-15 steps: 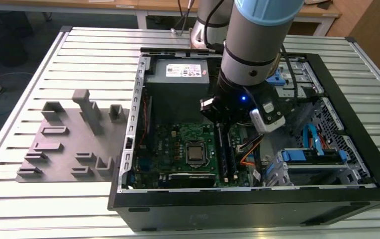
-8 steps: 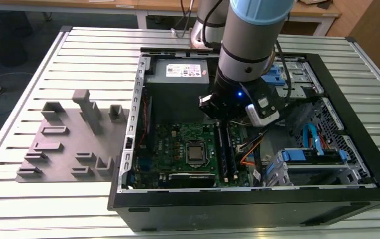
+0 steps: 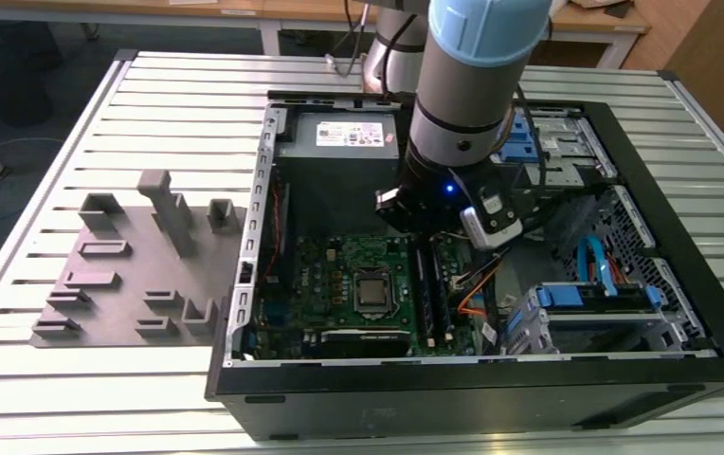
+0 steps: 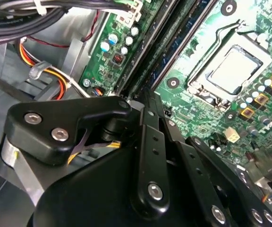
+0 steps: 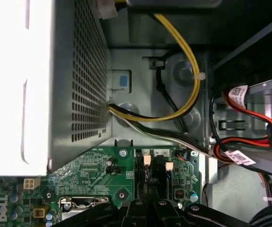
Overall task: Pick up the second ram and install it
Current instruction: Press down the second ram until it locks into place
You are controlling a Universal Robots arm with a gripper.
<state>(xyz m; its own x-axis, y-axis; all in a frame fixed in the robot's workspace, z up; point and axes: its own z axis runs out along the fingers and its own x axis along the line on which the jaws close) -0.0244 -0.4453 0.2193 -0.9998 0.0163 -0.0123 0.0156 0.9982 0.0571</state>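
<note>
The second ram [image 4: 176, 45] lies lengthwise in the bank of memory slots [image 3: 432, 294] on the motherboard [image 3: 331, 270], inside the open computer case [image 3: 463, 403]. In the exterior view that bank runs from 12 o'clock to 6 o'clock and sits just at 3 o'clock of the processor socket [image 3: 372, 289]. The stick's long axis follows the slots, parallel to the near side of the socket.

In the second wrist view the ram is a long, thin strip of dark blue-green board with black chips. It is seen almost edge-on, with a long black slot alongside it on the side away from the socket.

The gripper [image 4: 145, 94] hangs over one end of the stick. Its black fingers [image 4: 151, 124] are drawn close together at the strip's edge. They do not clamp the board; whether they bear on it cannot be told.

The exterior view also takes in the arm [image 3: 470, 104] reaching down into the case, and the grey fixture [image 3: 135, 275] with its upright blocks on the slatted table [image 3: 33, 379], at 9 o'clock of the case. The first wrist view shows the perforated power supply [image 5: 74, 75] and a looping yellow cable [image 5: 188, 61] above the board's edge. The second wrist view gives the close look at the socket and the stick.
</note>
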